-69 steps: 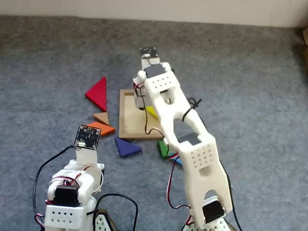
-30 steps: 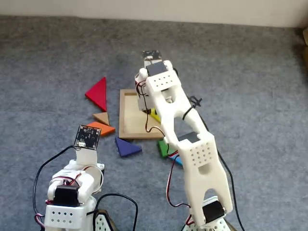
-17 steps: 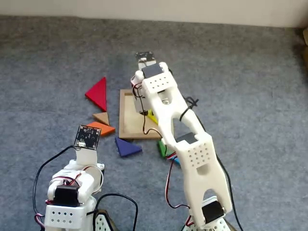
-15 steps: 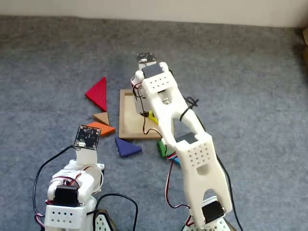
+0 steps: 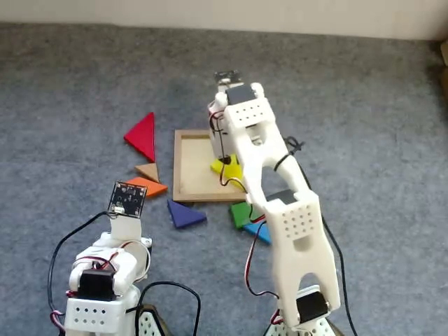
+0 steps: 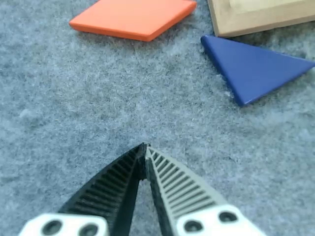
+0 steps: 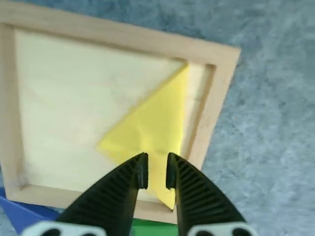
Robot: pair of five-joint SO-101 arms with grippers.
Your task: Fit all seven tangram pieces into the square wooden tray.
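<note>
Hanging over square wooden tray (image 7: 123, 37) with right gripper (image 7: 155, 169) parted by narrow slit, above yellow triangle (image 7: 157, 123) lying in tray corner, one tip reaching rim. Holding left gripper (image 6: 144, 152) closed tip to tip above grey carpet (image 6: 74, 98), near blue triangle (image 6: 251, 69) and orange parallelogram (image 6: 133, 17), both outside tray.

Grey carpet floor (image 5: 364, 126), pale wall (image 5: 280, 12).

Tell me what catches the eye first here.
The right arm stretches over the tray, its end effector poised above a yellow triangle whose corner seems to ride onto the rim. A red triangle, an orange piece and a blue triangle lie loose on the carpet beside the tray.
</note>
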